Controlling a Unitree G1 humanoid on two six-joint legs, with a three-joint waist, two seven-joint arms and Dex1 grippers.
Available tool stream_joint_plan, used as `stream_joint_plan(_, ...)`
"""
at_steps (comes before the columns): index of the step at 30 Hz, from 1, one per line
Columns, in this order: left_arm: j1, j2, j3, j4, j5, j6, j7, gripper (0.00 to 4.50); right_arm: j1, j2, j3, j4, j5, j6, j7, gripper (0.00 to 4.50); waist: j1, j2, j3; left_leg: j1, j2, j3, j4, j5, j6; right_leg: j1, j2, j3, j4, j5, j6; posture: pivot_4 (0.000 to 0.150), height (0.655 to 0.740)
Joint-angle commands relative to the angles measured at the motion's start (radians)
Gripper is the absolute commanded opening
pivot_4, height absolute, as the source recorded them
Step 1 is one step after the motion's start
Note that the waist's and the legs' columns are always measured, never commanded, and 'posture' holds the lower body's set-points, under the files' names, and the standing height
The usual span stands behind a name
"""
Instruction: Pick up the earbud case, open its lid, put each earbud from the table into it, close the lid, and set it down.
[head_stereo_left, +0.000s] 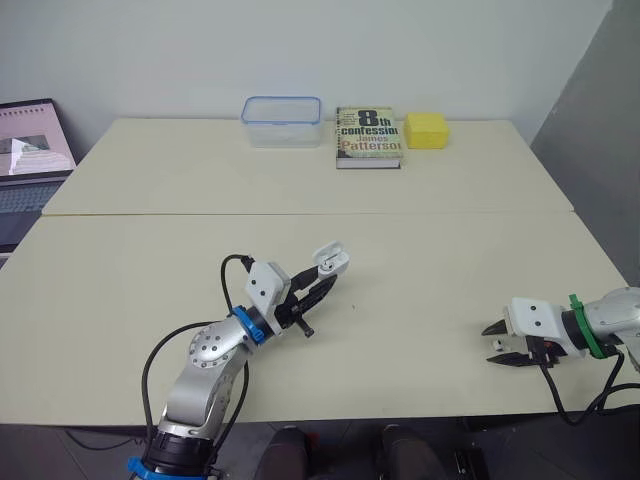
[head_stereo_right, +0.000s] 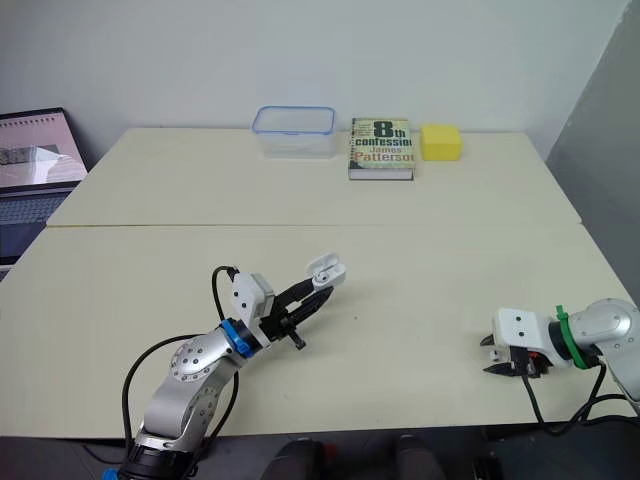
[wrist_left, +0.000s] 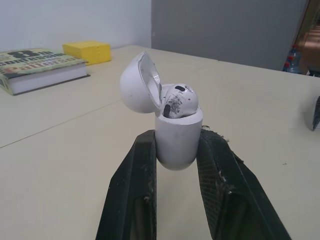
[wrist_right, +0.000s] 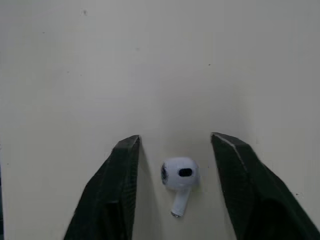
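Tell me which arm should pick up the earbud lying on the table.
Right. The right tool is open, with the loose earbud lying between its fingers. The left tool is shut on the open earbud case, which already holds the other earbud.

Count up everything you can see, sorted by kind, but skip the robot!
Earbud case: 1
Earbuds: 2, one inside the case, one lying loose
Book: 1
Clear box: 1
Yellow block: 1
Laptop: 1
Total: 7
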Motion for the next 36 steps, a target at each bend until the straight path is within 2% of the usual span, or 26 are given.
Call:
stream_joint_plan(1,0.001,-0.001,-0.002,-0.046,-0.009,0.0,0.005,0.77,0.024,-0.017,-0.055,-0.086,0.054,0.035,0.008,2.57,0.0,0.0,0.0,0.0,0.0,0.0,0.0,0.0,0.0,0.0,0.0,0.0,0.0,0.0,0.0,0.15,0.74)
stream_joint_plan(8,0.003,-0.005,-0.008,-0.041,-0.008,0.0,0.002,0.77,0.08,-0.083,-0.123,-0.254,0.056,0.169,-0.028,2.57,0.0,0.0,0.0,0.0,0.0,0.0,0.0,0.0,0.0,0.0,0.0,0.0,0.001,0.0,0.0,0.15,0.74)
stream_joint_plan(10,0.002,-0.007,-0.012,-0.038,-0.007,0.001,0.003,0.77,0.073,-0.124,-0.095,-0.306,-0.044,0.246,-0.084,2.57,0.0,0.0,0.0,0.0,0.0,0.0,0.0,0.0,0.0,-0.001,0.0,0.0,0.0,0.0,0.0,0.15,0.74)
stream_joint_plan(15,0.006,-0.011,-0.021,-0.036,-0.005,0.003,0.004,0.77,-0.003,-0.156,0.001,-0.411,-0.096,0.492,-0.092,2.57,0.0,0.001,0.0,0.0,0.0,0.0,0.0,0.0,0.0,-0.001,0.0,0.0,0.001,0.0,0.0,0.15,0.74)
stream_joint_plan(23,0.017,-0.012,-0.027,-0.042,-0.003,0.005,0.017,0.77,-0.054,-0.133,0.117,-0.365,-0.168,0.523,-0.1,2.57,0.0,0.0,0.0,-0.001,0.0,0.0,0.0,0.0,0.0,-0.001,-0.001,0.0,-0.001,0.0,0.0,0.15,0.74)
stream_joint_plan(31,0.024,-0.011,-0.026,-0.043,0.0,0.001,0.024,0.77,-0.07,-0.113,0.142,-0.32,-0.171,0.525,-0.089,2.57,0.0,0.0,0.0,0.0,0.0,0.0,0.0,0.0,0.0,-0.001,0.0,0.0,0.0,0.0,0.0,0.15,0.74)
stream_joint_plan(34,0.024,-0.011,-0.026,-0.04,0.001,-0.001,0.026,0.77,-0.074,-0.107,0.145,-0.315,-0.166,0.532,-0.082,2.0,0.0,0.0,0.0,0.0,0.0,0.0,0.0,0.0,0.0,-0.001,0.0,0.0,0.0,0.0,0.0,0.15,0.74)
stream_joint_plan(36,0.022,-0.011,-0.026,-0.038,0.001,-0.002,0.026,0.77,-0.078,-0.1,0.146,-0.315,-0.162,0.536,-0.078,1.34,-0.001,0.0,0.0,0.0,0.0,0.0,0.0,0.0,0.0,-0.001,0.0,0.0,0.0,0.0,0.0,0.15,0.74)
